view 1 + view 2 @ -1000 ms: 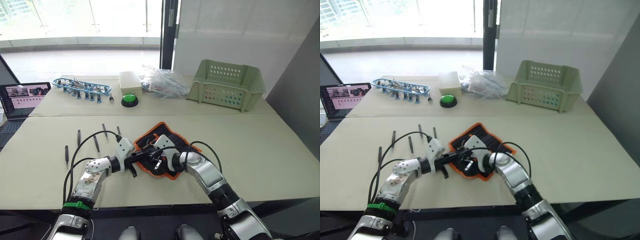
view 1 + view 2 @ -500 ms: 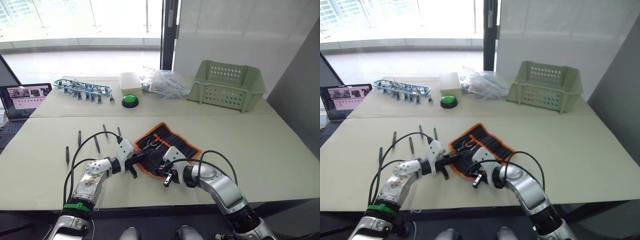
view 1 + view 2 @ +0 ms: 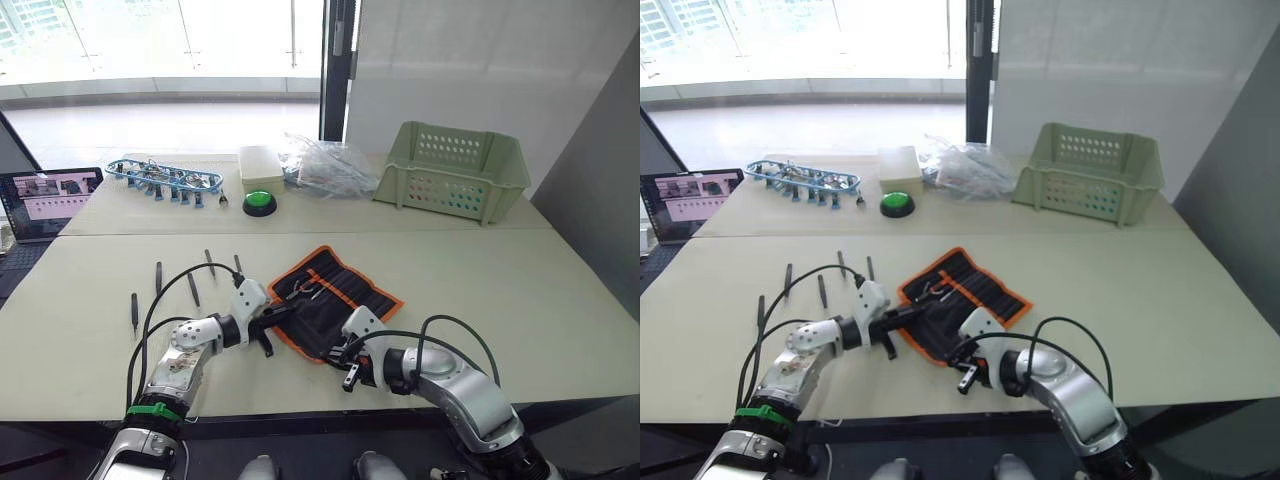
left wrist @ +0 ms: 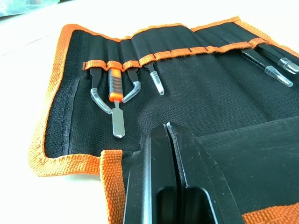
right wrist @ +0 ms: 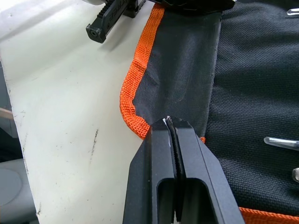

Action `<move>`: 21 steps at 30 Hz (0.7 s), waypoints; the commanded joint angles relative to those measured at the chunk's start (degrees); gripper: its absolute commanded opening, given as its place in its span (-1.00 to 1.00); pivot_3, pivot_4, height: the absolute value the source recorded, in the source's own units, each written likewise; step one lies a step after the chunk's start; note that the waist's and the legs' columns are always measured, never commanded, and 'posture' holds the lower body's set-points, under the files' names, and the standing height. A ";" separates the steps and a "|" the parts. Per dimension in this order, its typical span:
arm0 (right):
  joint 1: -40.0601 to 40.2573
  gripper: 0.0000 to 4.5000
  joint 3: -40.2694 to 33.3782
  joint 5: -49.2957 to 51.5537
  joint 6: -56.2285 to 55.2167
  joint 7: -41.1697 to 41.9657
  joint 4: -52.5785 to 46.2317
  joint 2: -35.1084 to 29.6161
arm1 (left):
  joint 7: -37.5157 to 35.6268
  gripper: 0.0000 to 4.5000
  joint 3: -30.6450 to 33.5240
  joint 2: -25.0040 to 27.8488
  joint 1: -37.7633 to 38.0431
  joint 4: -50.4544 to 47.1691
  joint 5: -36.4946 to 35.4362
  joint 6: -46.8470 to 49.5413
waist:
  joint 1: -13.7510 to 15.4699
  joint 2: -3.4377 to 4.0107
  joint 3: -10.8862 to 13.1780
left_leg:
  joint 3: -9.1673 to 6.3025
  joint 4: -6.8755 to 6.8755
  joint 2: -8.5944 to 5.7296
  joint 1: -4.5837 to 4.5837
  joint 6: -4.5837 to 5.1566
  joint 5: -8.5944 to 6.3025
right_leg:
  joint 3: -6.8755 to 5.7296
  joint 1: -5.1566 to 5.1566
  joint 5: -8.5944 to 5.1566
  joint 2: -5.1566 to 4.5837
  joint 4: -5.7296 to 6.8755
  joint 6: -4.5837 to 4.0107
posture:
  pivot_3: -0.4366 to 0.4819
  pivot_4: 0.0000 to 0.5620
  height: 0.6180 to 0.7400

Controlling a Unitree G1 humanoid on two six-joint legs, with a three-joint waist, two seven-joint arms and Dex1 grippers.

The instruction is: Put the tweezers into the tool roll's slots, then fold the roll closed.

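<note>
Tool roll point(image 3: 335, 298) lies unfolded, tweezers point(image 3: 190, 287) loose on table beside it

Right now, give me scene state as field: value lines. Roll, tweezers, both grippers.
tool roll: unrolled flat on the near table, inner face up
slots: some already hold small tools
tweezers: five loose on the table, on the robot's left of the roll
left gripper: shut, on the roll's near flap
right gripper: shut, at the roll's orange edge
</note>
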 commanded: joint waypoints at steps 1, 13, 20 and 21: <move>0.29 -1.00 -0.56 1.33 -4.52 1.38 0.27 0.10 | -4.21 -0.98 3.67 0.51 2.17 -5.87 -7.41 3.08 | -0.39 -0.09 0.07 | 0.01 -0.04 0.01 -0.04 0.00 0.00 | 0.00 -0.07 0.00 0.00 0.00 0.00 | -0.05 -0.47 0.75; 0.75 -0.76 -23.19 10.90 -14.92 4.38 0.56 -4.93 | -2.71 -1.00 23.00 14.21 18.60 -23.58 -17.79 13.32 | -1.18 -0.37 0.33 | -0.01 -0.87 0.03 -0.49 0.00 -0.01 | -0.06 -0.50 0.06 -0.01 -0.50 0.33 | -0.05 -0.47 0.75; 9.24 0.28 -37.40 11.09 -28.63 9.41 11.71 -12.61 | 4.47 -0.32 41.03 15.66 31.75 -12.12 -15.02 3.29 | -1.15 -0.40 0.37 | 0.08 -0.89 0.02 -0.52 -0.06 -0.15 | -0.07 -0.47 -0.01 -0.11 -0.70 0.27 | -0.05 -0.47 0.75; 10.31 0.43 -38.48 10.59 -30.42 9.69 13.69 -13.22 | 5.40 -0.18 43.19 15.12 33.18 -11.55 -15.56 2.70 | -1.16 -0.41 0.37 | 0.09 -0.89 0.03 -0.50 -0.06 -0.16 | -0.07 -0.46 -0.03 -0.12 -0.69 0.27 | -0.05 -0.47 0.75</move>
